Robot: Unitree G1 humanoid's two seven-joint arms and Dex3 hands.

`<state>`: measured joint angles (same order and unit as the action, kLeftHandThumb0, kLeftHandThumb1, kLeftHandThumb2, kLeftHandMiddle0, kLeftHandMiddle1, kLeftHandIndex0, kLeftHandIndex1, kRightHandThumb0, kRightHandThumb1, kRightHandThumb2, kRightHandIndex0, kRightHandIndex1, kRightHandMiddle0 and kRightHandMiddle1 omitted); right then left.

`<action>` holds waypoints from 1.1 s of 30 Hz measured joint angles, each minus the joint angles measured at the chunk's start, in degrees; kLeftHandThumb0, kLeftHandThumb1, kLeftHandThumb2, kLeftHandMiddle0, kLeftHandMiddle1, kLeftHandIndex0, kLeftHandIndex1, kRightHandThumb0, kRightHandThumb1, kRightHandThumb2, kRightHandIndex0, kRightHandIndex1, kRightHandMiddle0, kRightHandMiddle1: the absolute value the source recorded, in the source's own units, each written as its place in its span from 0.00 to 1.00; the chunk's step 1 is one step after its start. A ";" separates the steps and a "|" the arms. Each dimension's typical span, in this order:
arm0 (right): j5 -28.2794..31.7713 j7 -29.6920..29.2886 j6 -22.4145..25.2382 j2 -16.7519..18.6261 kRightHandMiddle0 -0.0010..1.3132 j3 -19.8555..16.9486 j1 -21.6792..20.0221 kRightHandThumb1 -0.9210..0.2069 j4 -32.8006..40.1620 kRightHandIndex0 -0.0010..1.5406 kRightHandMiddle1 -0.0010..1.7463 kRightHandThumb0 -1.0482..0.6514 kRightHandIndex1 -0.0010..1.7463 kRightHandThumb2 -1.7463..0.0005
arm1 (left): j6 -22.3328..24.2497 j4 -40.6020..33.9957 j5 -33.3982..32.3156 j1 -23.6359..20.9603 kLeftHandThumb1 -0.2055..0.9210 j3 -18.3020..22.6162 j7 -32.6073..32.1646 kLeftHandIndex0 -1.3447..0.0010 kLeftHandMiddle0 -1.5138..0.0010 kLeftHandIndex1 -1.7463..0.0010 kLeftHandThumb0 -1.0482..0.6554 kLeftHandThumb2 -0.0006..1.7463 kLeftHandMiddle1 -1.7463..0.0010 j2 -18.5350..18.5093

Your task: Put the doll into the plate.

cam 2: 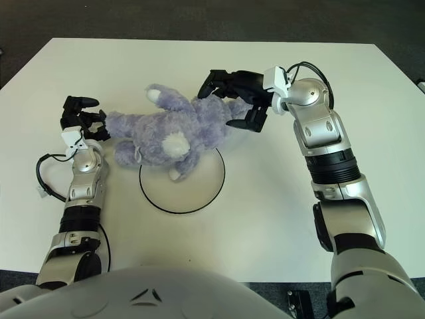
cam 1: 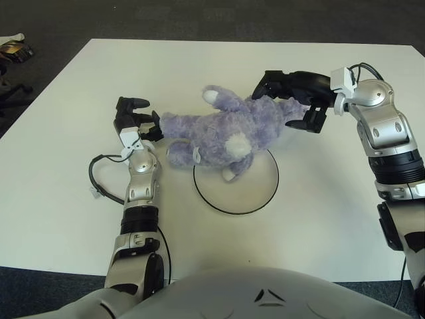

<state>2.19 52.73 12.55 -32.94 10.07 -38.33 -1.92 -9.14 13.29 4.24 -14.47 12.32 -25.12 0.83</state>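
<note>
Doll [cam 1: 222, 133]: lies on the white surface [cam 1: 73, 199], its lower edge overlapping the plate [cam 1: 265, 193] rim, mostly outside.
Right hand [cam 1: 292, 100]: fingers spread around the doll's far end, not clamped.
Left hand [cam 1: 136, 118]: touching the other end; grip unclear.
Risk: a one-sided closure could drag the floppy doll and shove the plate.

- The doll [cam 1: 222, 129] is fluffy purple plush, shaggy and matt, with white patches.
- The plate [cam 1: 255, 189] looks smooth and white with a thin dark rim.
- The surface [cam 1: 60, 199] is plain matt white.
- Each hand, right hand [cam 1: 292, 93] and left hand [cam 1: 136, 116], is black matt plastic on glossy silver forearm shells.
</note>
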 measured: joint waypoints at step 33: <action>-0.83 1.96 -0.08 -0.18 0.00 1.56 -0.49 0.76 -2.41 0.00 0.72 0.73 0.38 0.14 | 2.69 -12.76 -8.15 8.62 0.94 -3.11 33.25 0.88 0.87 0.03 0.39 0.34 0.23 -15.01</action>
<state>1.35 54.69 12.47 -33.12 11.63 -38.82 -4.33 -6.45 0.53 -3.92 -5.85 9.21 8.13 -14.18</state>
